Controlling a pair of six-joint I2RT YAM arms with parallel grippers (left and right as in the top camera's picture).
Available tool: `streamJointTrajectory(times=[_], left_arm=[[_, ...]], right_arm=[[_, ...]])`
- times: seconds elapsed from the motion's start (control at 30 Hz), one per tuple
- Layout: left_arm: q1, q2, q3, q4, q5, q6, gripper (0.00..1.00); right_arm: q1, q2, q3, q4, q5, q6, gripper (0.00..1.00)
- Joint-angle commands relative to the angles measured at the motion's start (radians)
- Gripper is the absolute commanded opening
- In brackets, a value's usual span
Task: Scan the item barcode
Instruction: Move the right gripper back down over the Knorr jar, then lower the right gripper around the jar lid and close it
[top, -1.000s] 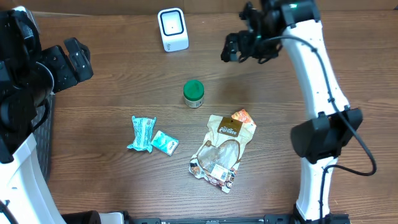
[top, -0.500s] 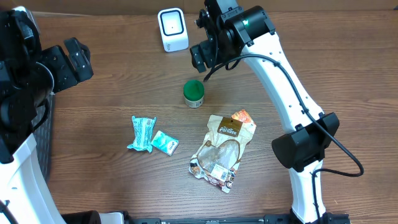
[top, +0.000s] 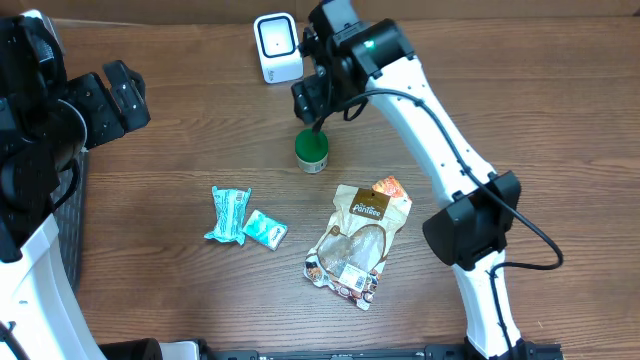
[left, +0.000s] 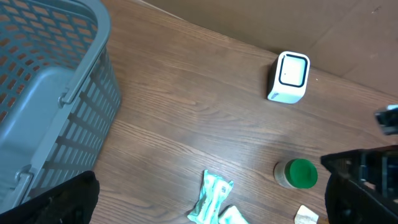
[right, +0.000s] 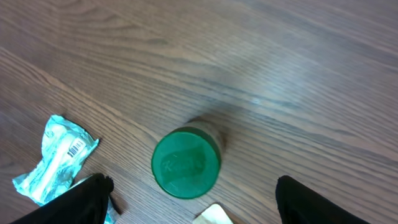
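Wooden bench (top: 180, 150). Right claw (top: 315, 100) spread wide, hovers above green-lidded jar (top: 312, 148), not touching. Left claw (top: 125, 92) spread wide, empty, at left edge. White scanner (top: 277, 45) stands behind jar.

pouch (right: 213, 215): cut by bottom edge | basket (left: 50, 93): cut by left edge | lid (right: 186, 163) lettering: blurred

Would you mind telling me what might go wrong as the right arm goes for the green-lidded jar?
1. The right gripper hangs open above the upright green-lidded jar; a finger landing on the lid could tip it.
2. A corner of the snack pouch lies close beside the jar and might get caught.
3. A barcode shows on the jar's side, so the grip may cover it.
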Motion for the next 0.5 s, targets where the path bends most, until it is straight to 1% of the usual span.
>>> streamJointTrajectory(times=[0.0,0.13,0.33,0.47], left_arm=[[0.005,0.002,0.007,0.005,-0.009,-0.009,0.99],[0.005,0.002,0.007,0.005,-0.009,-0.009,1.0],[0.005,0.002,0.007,0.005,-0.009,-0.009,1.0],[0.005,0.002,0.007,0.004,-0.009,-0.009,1.0]], right_arm=[[0.011,0.006,-0.033,0.021,-0.006,0.058,0.8],[0.011,0.007,-0.087,0.052,-0.005,0.096,0.77],[0.015,0.007,-0.191,0.134,-0.006,0.111,0.77],[0.018,0.007,-0.216,0.155,-0.008,0.119,0.77]])
